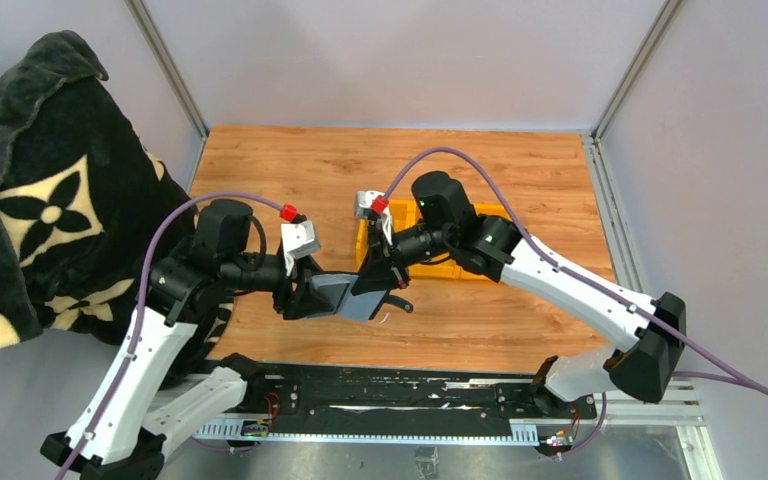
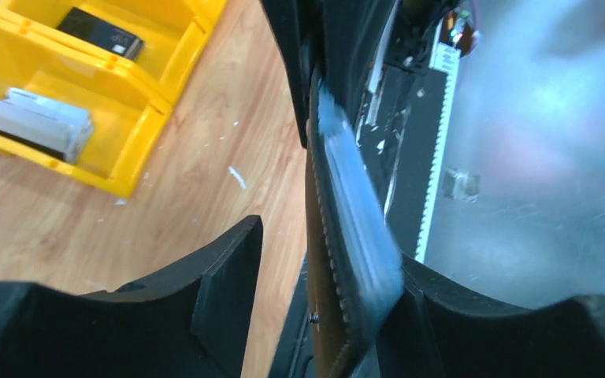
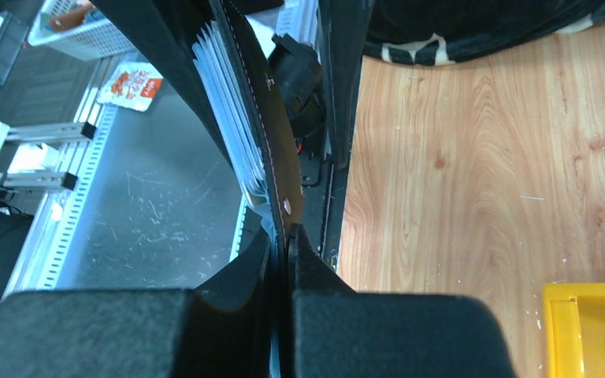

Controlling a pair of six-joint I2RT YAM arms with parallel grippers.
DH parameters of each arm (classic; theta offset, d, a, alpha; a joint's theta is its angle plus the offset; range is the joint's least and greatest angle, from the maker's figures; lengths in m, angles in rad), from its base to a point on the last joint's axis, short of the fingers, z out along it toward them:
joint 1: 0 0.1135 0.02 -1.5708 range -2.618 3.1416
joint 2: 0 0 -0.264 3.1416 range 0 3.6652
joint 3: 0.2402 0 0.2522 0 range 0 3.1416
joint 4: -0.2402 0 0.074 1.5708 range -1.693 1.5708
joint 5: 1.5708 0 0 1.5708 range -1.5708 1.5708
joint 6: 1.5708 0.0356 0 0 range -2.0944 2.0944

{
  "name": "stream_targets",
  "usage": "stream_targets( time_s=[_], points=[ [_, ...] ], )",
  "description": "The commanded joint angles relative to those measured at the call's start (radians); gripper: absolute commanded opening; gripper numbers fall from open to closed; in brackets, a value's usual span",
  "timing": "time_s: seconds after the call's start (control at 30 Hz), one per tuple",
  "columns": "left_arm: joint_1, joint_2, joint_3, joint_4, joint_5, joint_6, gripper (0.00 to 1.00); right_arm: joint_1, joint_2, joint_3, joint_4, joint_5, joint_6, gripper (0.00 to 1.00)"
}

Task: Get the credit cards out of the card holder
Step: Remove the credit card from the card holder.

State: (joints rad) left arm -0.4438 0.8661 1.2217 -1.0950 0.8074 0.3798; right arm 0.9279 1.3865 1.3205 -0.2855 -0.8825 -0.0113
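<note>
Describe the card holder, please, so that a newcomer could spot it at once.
Over the wooden table, look near the front edge, where the two arms meet beside the yellow bins. The card holder is there, the right gripper shut on its edge. Unlike the black block in a bin, it is an opened wallet with pale cards inside.

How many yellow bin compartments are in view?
2. In the left wrist view, the upper compartment holds a black block; the lower compartment holds grey-white cards. Others may be hidden.
</note>
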Motion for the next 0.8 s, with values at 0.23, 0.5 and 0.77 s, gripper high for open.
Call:
stream_targets(
  time_s=[0.23,0.5,0.77],
  points=[
    [-0.008,-0.146,-0.178,0.503,0.107,-0.484,0.42,0.012,-0.133,-0.021,0.105,0.042,0.186,0.00],
    [-0.007,-0.151,-0.176,0.576,0.264,-0.648,0.32,0.001,-0.190,-0.057,0.141,0.021,0.177,0.00],
    [-0.007,-0.154,-0.169,0.625,0.273,-0.709,0.19,-0.009,-0.194,-0.063,0.162,0.001,0.186,0.12]
  ],
)
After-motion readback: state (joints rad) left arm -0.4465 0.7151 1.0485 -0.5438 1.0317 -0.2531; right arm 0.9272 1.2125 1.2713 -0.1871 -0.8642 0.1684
